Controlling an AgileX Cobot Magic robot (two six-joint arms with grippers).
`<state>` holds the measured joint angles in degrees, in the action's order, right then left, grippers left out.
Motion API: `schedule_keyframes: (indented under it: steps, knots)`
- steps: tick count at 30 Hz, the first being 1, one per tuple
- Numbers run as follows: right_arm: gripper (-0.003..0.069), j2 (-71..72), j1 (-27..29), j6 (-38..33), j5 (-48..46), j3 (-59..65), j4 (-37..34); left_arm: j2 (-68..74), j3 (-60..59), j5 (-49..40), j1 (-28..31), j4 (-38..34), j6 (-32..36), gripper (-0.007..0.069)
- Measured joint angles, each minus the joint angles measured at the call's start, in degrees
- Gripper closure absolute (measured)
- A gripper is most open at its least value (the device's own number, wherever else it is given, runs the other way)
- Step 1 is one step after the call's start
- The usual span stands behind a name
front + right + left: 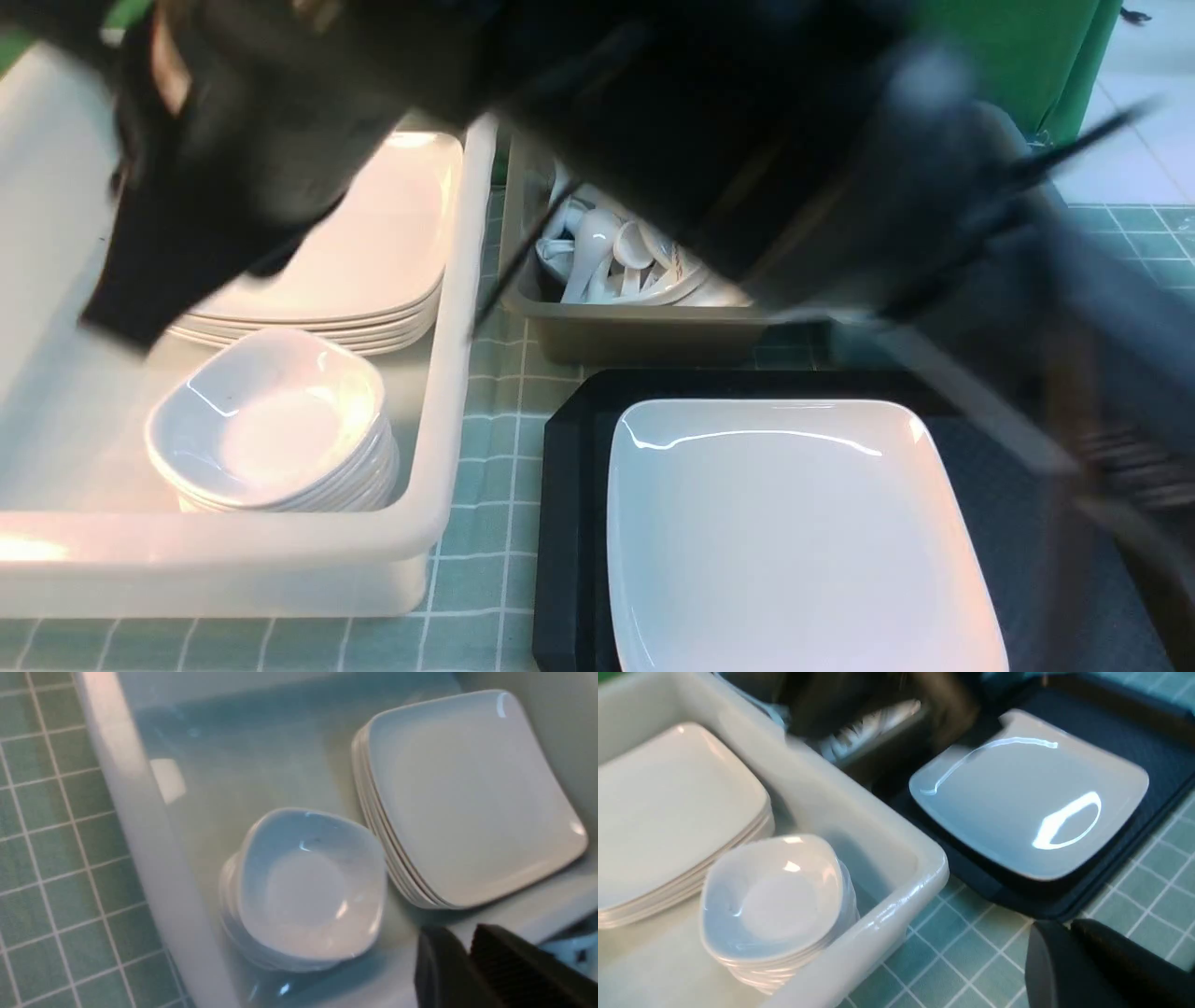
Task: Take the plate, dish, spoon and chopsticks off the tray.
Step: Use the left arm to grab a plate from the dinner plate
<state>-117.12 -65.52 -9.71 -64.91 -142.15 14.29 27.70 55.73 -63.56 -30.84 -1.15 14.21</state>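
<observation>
The large white plate [794, 532] lies on the black tray [569, 523]; both also show in the left wrist view, plate [1031, 798] and tray [1017, 900]. No dish, spoon or chopsticks show on the visible part of the tray. My left gripper [1064, 928] is shut and empty, above the checked cloth just off a tray corner. My right gripper [467, 935] is partly open, closing, and holds nothing. It hangs over the white bin [140, 835], between the stack of small dishes [308, 886] and the stack of plates [467, 793].
The white bin [457, 373] stands left of the tray, holding stacked plates [373, 243] and stacked dishes [271, 420]. A grey bin [635, 336] of white spoons [607, 247] stands behind the tray. A blurred black arm [653, 93] crosses the top of the front view.
</observation>
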Motion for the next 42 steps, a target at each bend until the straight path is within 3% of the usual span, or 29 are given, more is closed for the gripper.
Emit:
schedule_keyframes:
  steps: [4, 7, 9, 15, 22, 23, 28, 30, 35, 39, 42]
  knots:
    - [0.0634, 10.3, 1.52, 2.75, 0.0, 13.15, 1.25, 5.44, 0.0, 0.18, 0.0, -1.65, 1.83, 0.0607]
    - [0.0637, 20.24, 2.52, 4.27, 0.0, 27.07, 2.11, 11.59, 0.0, 0.18, -0.75, -7.06, 8.1, 0.0607]
    - [0.0637, 29.09, 2.95, 7.24, 0.0, 38.37, 4.0, 16.77, 0.0, 1.33, -3.48, -10.85, 13.3, 0.0607]
    - [0.0637, 48.31, 3.05, 17.56, 0.05, 63.22, 7.74, 34.4, 0.0, 11.02, -13.08, -11.6, 22.38, 0.0607]
    - [0.0637, 62.77, 3.05, 26.49, 0.05, 76.54, 7.87, 51.79, 0.0, 20.64, -22.86, -10.85, 36.31, 0.0601]
    - [0.0637, 65.73, 3.05, 28.28, 0.05, 78.6, 7.94, 56.88, 0.0, 23.55, -24.42, -9.67, 39.78, 0.0579]
    - [0.0637, 70.91, 3.05, 30.05, 0.05, 81.62, 7.94, 63.01, 0.0, 27.59, -25.13, -7.62, 42.99, 0.0479]
    - [0.0637, 73.39, 3.05, 30.19, 0.05, 82.68, 7.94, 65.91, 0.0, 29.86, -25.13, -5.2, 43.75, 0.0346]
    - [0.0634, 75.12, 3.05, 30.25, 0.05, 84.13, 7.94, 68.89, 0.0, 31.96, -25.13, -0.43, 45.71, 0.0173]
    - [0.0629, 75.18, 3.05, 30.29, 0.05, 84.54, 7.81, 70.31, 0.0, 35.14, -25.13, 1.76, 45.93, 0.0148]
    - [0.0628, 75.18, 3.05, 30.36, 0.05, 84.54, 7.56, 71.88, 0.0, 37.83, -25.13, 3.89, 45.99, 0.0178]
